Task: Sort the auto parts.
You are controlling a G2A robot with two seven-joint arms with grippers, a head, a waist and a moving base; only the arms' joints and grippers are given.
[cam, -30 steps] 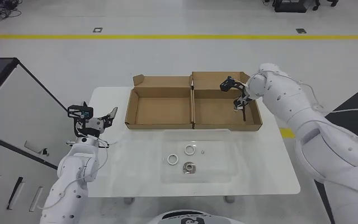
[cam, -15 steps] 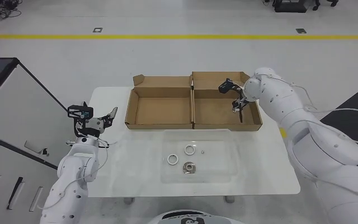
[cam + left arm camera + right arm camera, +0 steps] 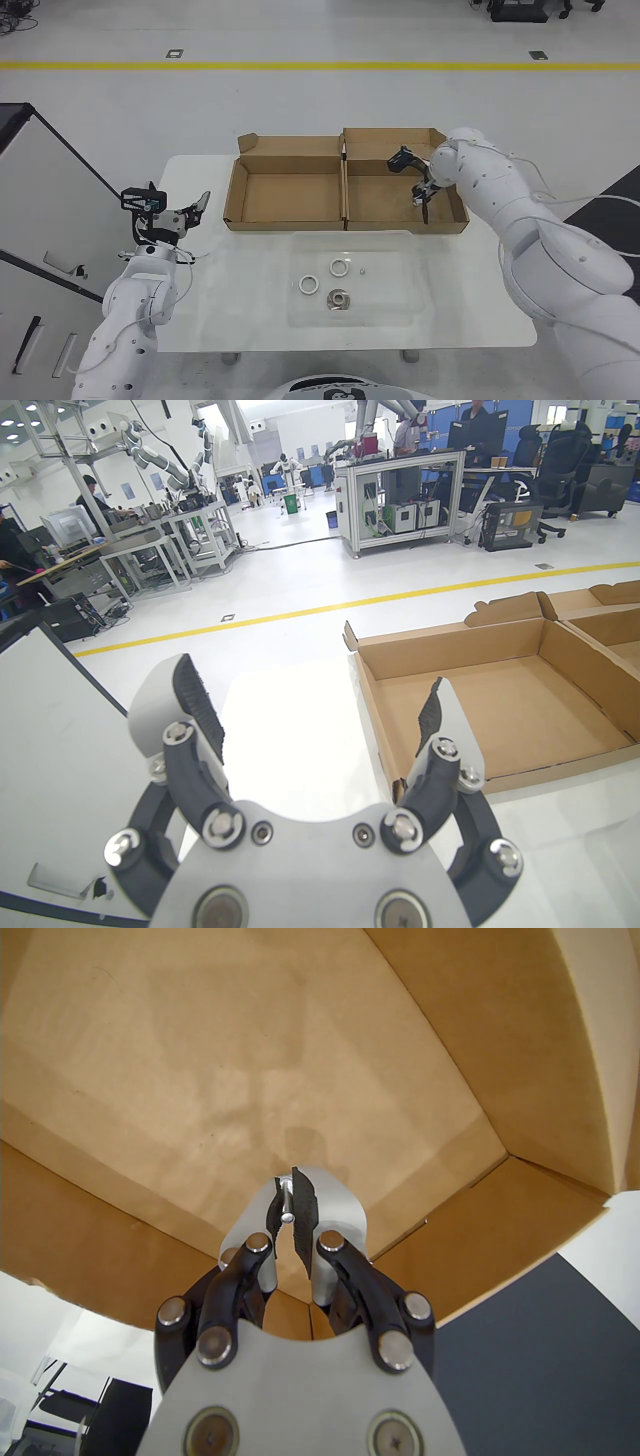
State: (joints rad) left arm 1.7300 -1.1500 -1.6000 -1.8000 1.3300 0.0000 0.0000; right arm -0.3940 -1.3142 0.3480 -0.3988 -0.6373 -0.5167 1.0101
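Cardboard box (image 3: 200,1053) corner near right gripper (image 3: 287,1176) w/ bolt (image 3: 286,1195) clamped.

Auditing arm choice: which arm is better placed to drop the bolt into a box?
Right. The right gripper is shut on the bolt, over the right box floor. The left gripper is open, holding nothing, beside the left box.

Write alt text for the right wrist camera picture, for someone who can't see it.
The right gripper is shut on a small threaded metal screw, seen from just behind the gripper. It holds the screw inside an open brown cardboard box, close to one of the box's corners.
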